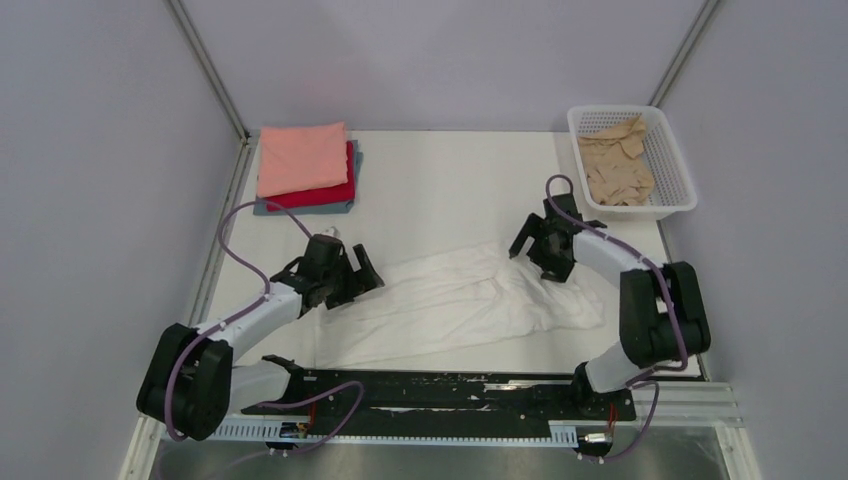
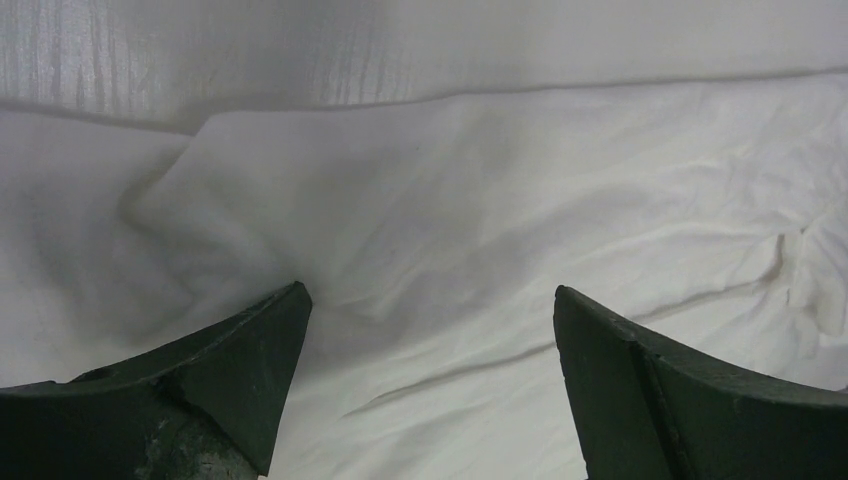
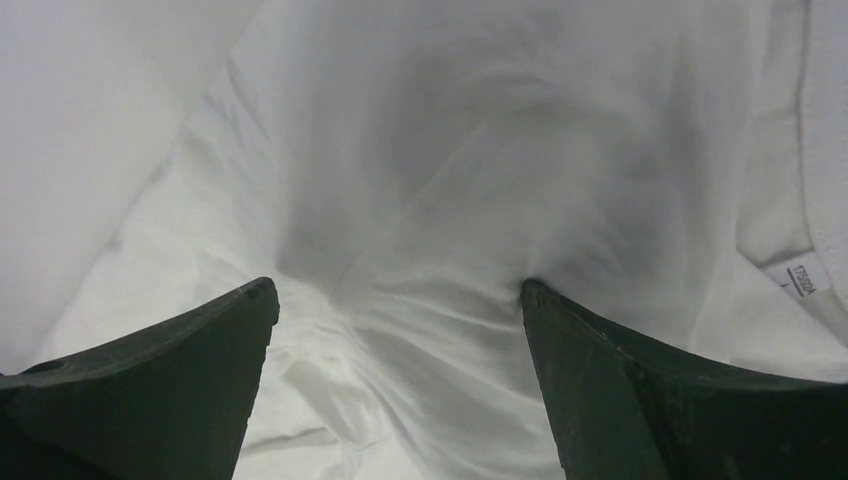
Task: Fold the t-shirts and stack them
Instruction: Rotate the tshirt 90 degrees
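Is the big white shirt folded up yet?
Not yet. The white shirt lies spread and crumpled on the table, unlike the neat folded stack.

The white t-shirt [image 3: 450,200] carries a small sewn label [image 3: 805,279] whose dark print is too small to read.
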`<state>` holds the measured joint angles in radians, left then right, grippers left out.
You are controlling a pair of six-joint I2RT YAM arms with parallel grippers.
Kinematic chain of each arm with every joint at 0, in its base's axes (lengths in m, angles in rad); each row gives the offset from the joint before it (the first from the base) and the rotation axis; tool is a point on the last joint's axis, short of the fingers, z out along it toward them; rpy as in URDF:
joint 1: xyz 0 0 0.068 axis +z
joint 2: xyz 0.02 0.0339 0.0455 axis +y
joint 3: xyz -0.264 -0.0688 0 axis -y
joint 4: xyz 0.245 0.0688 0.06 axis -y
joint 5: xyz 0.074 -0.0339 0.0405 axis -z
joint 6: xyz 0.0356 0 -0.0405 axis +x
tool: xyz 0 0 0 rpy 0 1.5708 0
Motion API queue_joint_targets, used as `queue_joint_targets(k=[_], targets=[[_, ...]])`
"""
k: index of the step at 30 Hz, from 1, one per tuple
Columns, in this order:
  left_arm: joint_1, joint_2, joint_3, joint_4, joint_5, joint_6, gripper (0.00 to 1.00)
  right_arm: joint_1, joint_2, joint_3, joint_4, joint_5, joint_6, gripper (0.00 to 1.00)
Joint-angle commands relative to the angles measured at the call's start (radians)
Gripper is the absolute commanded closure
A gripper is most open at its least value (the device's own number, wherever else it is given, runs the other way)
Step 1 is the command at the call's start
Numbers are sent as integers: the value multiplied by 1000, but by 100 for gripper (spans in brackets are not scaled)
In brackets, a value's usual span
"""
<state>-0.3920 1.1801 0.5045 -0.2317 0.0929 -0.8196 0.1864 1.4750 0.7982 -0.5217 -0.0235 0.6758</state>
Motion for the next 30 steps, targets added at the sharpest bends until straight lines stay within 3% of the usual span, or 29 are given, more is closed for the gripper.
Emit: queue_joint_targets(k=[1,5,7,10,14,19,22,27,30], targets=[[-24,-3,-19,28,-29,-46,0,-4,264,214,255,23,-28,0],[-134,36,10,37,-112,-186,0,-2,537,544,286,-57,-101,0],[-219,75,15,102,-111,-235,0,-1,677,738,264,-171,-137,0],[-287,147,65,148,-103,-255,0,15,850,975,245,-289,-187,1],[-353,274,182,74,-78,-248,0,52,1071,1277,194,-462,-205,1],[-435,389,280,18,-56,-224,0,135,1258,1611,211,-345,-206,1],[-468,416,327,-6,-61,-218,0,158,1309,1678,285,-331,-160,1],[-539,359,333,-54,-87,-191,0,162,1240,1686,352,-254,-146,0],[-615,214,348,-175,-242,-132,0,154,1111,1677,342,-210,-192,0]])
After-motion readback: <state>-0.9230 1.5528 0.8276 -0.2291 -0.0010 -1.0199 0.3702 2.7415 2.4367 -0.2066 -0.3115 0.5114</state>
